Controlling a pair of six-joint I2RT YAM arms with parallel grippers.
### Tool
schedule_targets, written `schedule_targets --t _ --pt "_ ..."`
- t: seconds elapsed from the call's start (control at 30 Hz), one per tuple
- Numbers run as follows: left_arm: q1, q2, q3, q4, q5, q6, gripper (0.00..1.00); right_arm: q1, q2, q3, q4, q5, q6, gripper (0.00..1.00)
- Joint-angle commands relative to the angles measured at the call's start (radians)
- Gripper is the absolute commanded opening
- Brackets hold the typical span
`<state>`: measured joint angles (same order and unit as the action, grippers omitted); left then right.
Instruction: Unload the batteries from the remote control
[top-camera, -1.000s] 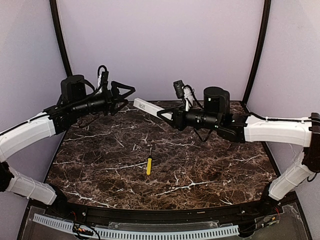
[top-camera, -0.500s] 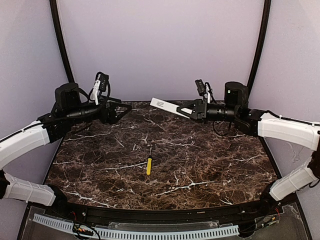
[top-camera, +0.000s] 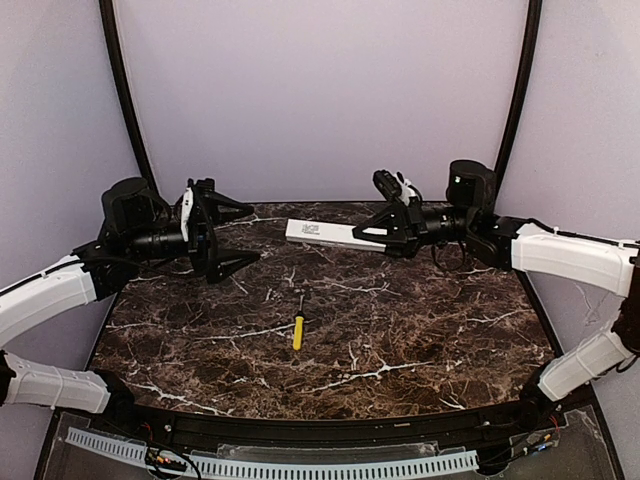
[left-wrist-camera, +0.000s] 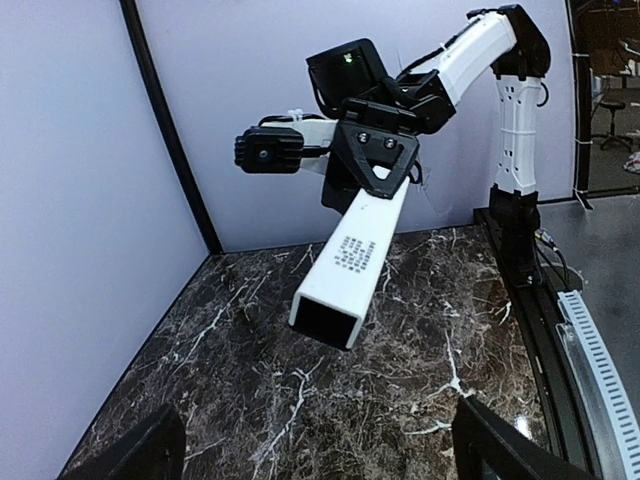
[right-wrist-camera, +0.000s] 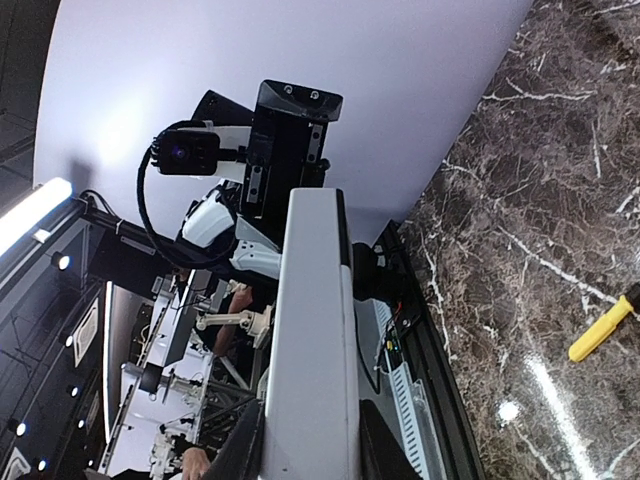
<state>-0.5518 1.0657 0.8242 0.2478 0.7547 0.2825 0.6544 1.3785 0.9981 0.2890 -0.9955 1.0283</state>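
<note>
The remote control (top-camera: 325, 233) is a long white bar held level in the air above the back of the table. My right gripper (top-camera: 378, 234) is shut on its right end. Its free end points left at my left gripper (top-camera: 243, 236), which stands open and empty a short gap away. In the left wrist view the remote control (left-wrist-camera: 352, 262) shows a printed label and a dark open end, with the right gripper (left-wrist-camera: 374, 168) behind it. In the right wrist view the remote control (right-wrist-camera: 315, 330) runs up between the jaws of the right gripper (right-wrist-camera: 312, 445). The batteries are hidden.
A yellow-handled screwdriver (top-camera: 297, 330) lies on the marble table (top-camera: 420, 340) near its middle, and its handle (right-wrist-camera: 603, 327) shows in the right wrist view. Black frame posts (top-camera: 122, 90) stand at both back corners.
The right arm has swung the remote down from a tilt to level, its free end further left. The left gripper has drawn back left and turned, its open fingers now one above the other.
</note>
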Motion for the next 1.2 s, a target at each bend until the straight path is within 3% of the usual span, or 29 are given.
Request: schedule_targets --t 0.0,0.1,0.33,0.6,1.17 --pt "0.004 0.018 0.031 -0.055 0.153 0.174 0.92 -0.006 0.024 0.03 0.083 -0.134 0.059 0.0" --pt "0.003 0.053 0.052 -0.054 0.231 0.195 0.86 -0.004 0.04 0.039 0.095 -0.161 0.075 0.0" --pt "-0.003 0.118 0.035 0.025 0.268 0.193 0.8 0.03 0.102 0.08 0.119 -0.182 0.095 0.0" --pt "-0.013 0.141 -0.025 0.225 0.295 0.059 0.75 0.076 0.197 0.146 0.199 -0.194 0.15 0.0" --pt "-0.032 0.147 -0.054 0.288 0.289 0.014 0.58 0.103 0.243 0.175 0.303 -0.171 0.217 0.0"
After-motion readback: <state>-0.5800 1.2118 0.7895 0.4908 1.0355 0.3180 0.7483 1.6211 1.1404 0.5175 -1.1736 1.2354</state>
